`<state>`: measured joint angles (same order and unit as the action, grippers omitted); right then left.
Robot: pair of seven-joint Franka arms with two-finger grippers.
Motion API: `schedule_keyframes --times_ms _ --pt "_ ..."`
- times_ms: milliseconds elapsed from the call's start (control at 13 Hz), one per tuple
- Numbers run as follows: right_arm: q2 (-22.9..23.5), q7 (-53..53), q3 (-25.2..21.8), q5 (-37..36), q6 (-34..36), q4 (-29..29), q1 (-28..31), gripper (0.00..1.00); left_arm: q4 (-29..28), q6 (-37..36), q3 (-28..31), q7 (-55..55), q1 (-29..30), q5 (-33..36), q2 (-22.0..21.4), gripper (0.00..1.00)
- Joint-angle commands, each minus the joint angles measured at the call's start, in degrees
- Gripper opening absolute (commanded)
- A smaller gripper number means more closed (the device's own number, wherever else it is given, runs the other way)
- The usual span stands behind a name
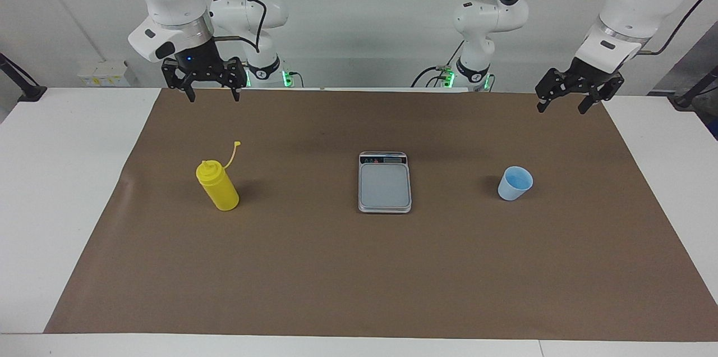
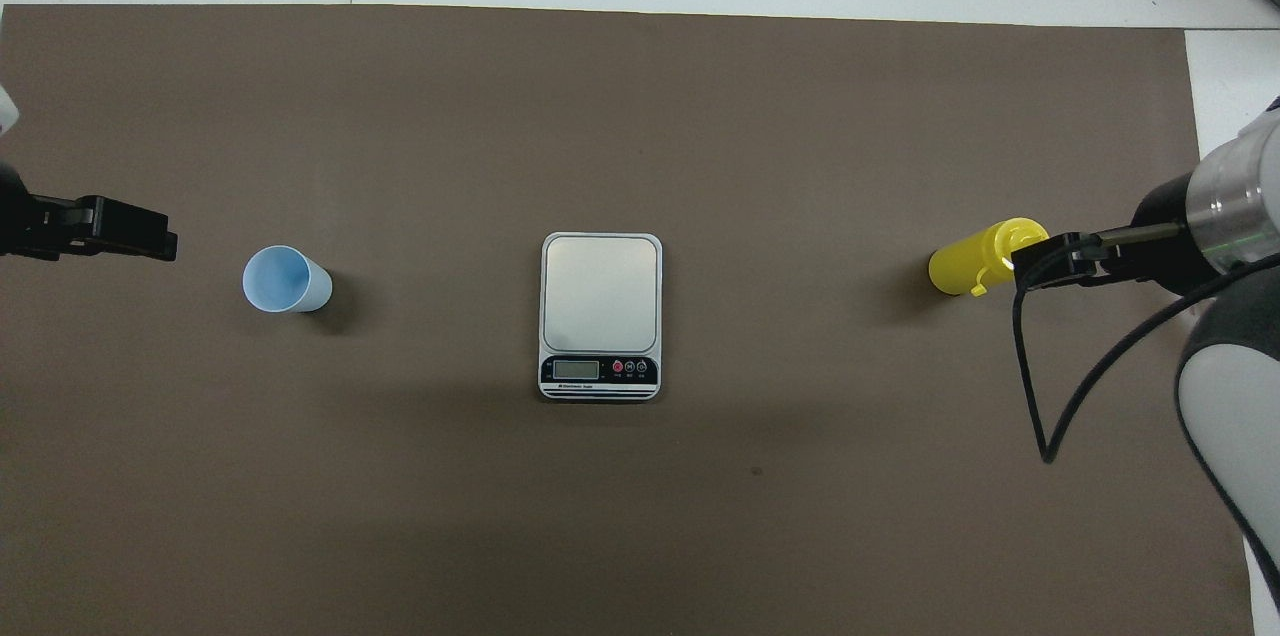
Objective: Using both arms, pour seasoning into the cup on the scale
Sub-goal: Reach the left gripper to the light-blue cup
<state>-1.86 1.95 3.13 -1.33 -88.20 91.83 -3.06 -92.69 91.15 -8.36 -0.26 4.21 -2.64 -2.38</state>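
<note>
Your scale (image 1: pixel 385 183) sits mid-mat. Squeeze bottle (image 1: pixel 219 185) twd right arm's end, cup (image 1: pixel 514 183) twd left's. Right gripper (image 1: pixel 213 94) & left gripper (image 1: pixel 562 105) raised, fingers wide apart, holding nothing.

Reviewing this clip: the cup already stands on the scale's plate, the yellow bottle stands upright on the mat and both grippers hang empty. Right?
Not quite. The cup stands on the brown mat toward the left arm's end, apart from the scale; the facing view shows it. The rest holds.
</note>
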Motion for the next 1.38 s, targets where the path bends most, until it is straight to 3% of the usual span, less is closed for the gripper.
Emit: schedule_keyframes --times_ms 0,385,769,1000,1308 --pt "-1.57 -2.56 0.12 1.59 -1.72 2.3 1.39 1.0 -1.27 0.25 -0.16 -0.09 0.01 1.14 -1.04 1.0" --pt "-1.57 -2.56 0.12 1.68 -1.63 2.3 1.31 1.0 -2.14 0.87 -0.25 0.17 0.72 1.05 -1.31 1.0" --pt "-1.57 -2.12 0.12 1.59 -1.63 2.21 1.31 1.0 -5.21 7.09 -0.08 -0.01 1.07 1.05 0.18 1.0" --pt "-1.57 -2.12 0.12 1.59 -1.37 2.21 1.22 1.0 -8.9 13.42 0.1 -0.09 2.21 1.05 2.55 1.0" --pt "-1.57 -2.21 0.12 1.59 -1.1 2.12 1.04 1.0 -18.47 24.4 0.1 -0.79 3.71 0.97 3.0 1.0"
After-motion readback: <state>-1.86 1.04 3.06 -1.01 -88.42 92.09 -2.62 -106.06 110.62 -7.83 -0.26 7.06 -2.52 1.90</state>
